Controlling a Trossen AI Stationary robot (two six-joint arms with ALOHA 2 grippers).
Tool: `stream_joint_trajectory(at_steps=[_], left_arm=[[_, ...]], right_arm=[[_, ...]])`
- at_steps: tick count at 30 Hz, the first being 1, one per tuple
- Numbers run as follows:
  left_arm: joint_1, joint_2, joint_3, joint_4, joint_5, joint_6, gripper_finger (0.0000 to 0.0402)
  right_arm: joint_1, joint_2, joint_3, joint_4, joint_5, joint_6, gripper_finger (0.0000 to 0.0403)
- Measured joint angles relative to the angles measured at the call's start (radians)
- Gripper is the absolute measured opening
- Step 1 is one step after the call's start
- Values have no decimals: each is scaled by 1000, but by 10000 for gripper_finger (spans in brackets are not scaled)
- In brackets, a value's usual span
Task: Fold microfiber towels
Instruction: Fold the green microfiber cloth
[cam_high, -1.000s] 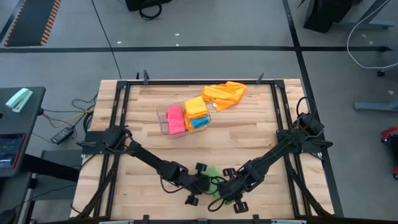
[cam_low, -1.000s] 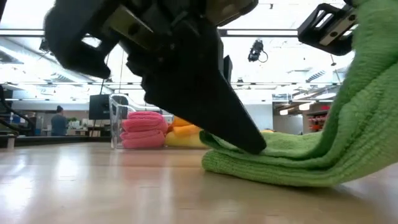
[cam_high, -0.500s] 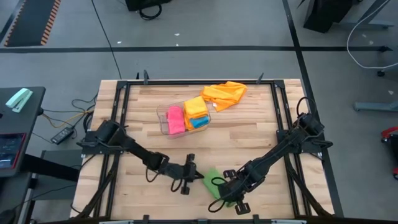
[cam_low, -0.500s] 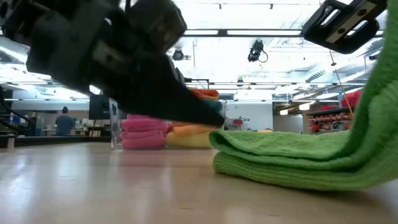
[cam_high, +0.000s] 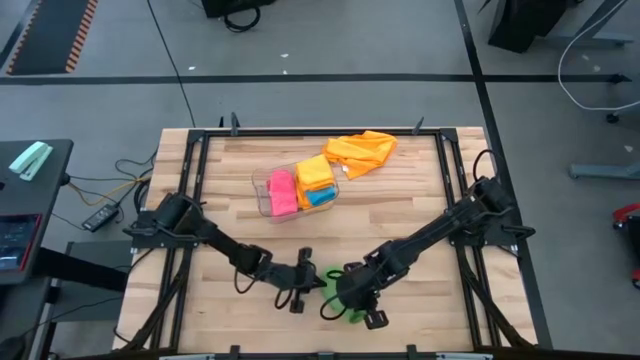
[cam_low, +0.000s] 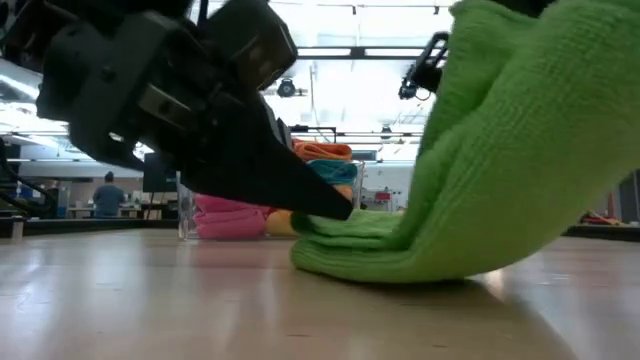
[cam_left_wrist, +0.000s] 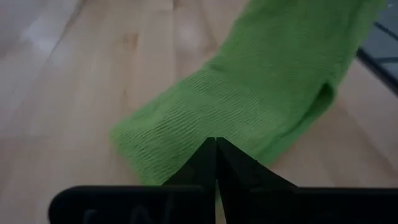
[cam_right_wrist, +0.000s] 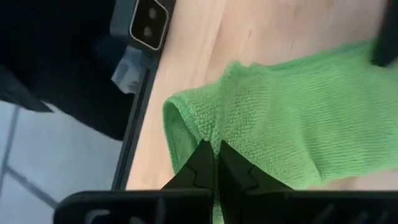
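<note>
A green microfiber towel (cam_high: 335, 294) lies near the table's front edge, between my two grippers. Its lower part (cam_low: 360, 262) rests on the wood, while its upper part (cam_low: 500, 130) rises and arches over it. My right gripper (cam_high: 343, 300) is shut on this raised part. My left gripper (cam_high: 312, 284) is shut and slants low from the table's left. Its tip (cam_low: 338, 211) meets the towel's left end. My left gripper touches the towel's left end (cam_left_wrist: 186, 134) with the tip of its shut fingers, slanting down from the table's left. That end lies on the table. My right gripper pinches a bunched edge of the towel (cam_right_wrist: 211, 134) between its two fingers, slanting down from the table's right. One layer or several, I cannot tell. The held part is lifted, and the cloth curves slack down to the part on the table.
A clear bin (cam_high: 262, 192) at mid-table holds folded pink, yellow, orange and blue towels. A loose orange towel (cam_high: 362, 150) lies at the far edge. The table's front rail and a small camera (cam_right_wrist: 149, 25) sit close beside the green towel.
My right gripper has gone toward the table's left with the lifted part of the green towel, which now arches over the part lying on the wood. My left gripper has drawn back toward the table's left, off the towel's top, and tipped flatter.
</note>
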Motion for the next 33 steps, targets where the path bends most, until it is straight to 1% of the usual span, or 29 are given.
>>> stream_joint_trajectory(at_steps=[2, 4, 9, 13, 16, 20, 25, 28, 33], left_arm=[[5, 0, 0, -19, -5, -12, 13], [7, 0, 0, -30, -7, -18, 11], [7, 5, 0, -48, -26, -17, 16], [7, 38, 0, -34, -32, 2, 23], [7, 63, 2, -3, -39, 27, 19], [7, 72, 2, 17, -38, 34, 13], [6, 72, 2, 16, -36, 34, 21], [6, 72, 2, 15, -35, 35, 23], [6, 72, 2, 15, -35, 37, 15]], right_arm=[[-8, 17, 0, 4, -36, -4, 7], [-10, 28, 0, -5, -48, -14, 6], [-27, 30, 0, 5, -67, -30, 5], [-47, 29, 0, 13, -68, -54, 5], [-69, 29, 0, 25, -48, -92, 4], [-99, 28, 0, 51, 10, -169, 4], [-144, 33, -4, 60, 46, -252, 4], [-168, 34, -36, 113, 58, -307, 3], [-206, 34, -71, 197, 58, -368, 3]])
